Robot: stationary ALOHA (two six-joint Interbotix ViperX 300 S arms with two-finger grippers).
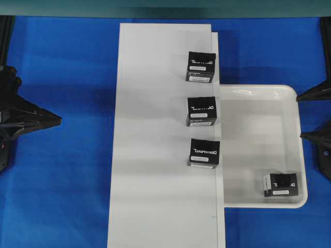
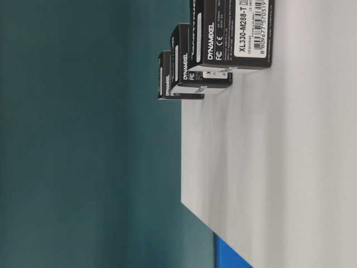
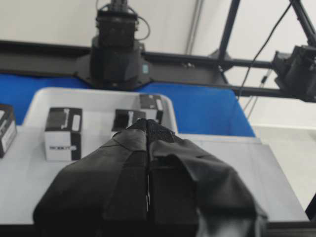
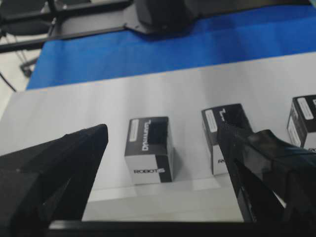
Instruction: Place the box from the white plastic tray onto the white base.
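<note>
Three alike black boxes with white lettering stand in a column on the white base (image 1: 155, 129): the far box (image 1: 200, 67), the middle box (image 1: 201, 111) and the near box (image 1: 203, 153). A black box with a white side panel (image 1: 281, 185) sits in the near right corner of the white plastic tray (image 1: 258, 93). My left gripper (image 1: 54, 120) is shut and empty, left of the base; its fingers (image 3: 147, 126) are pressed together. My right gripper (image 1: 313, 116) is open and empty at the tray's right rim. In the right wrist view my right gripper (image 4: 162, 131) faces the near box (image 4: 148, 150).
Blue cloth (image 1: 62, 196) covers the table around base and tray. The tray butts against the base's right edge. Black frame posts (image 1: 6, 31) stand at the far corners. The table-level view shows the boxes (image 2: 231, 33) in a row on the base (image 2: 279, 167).
</note>
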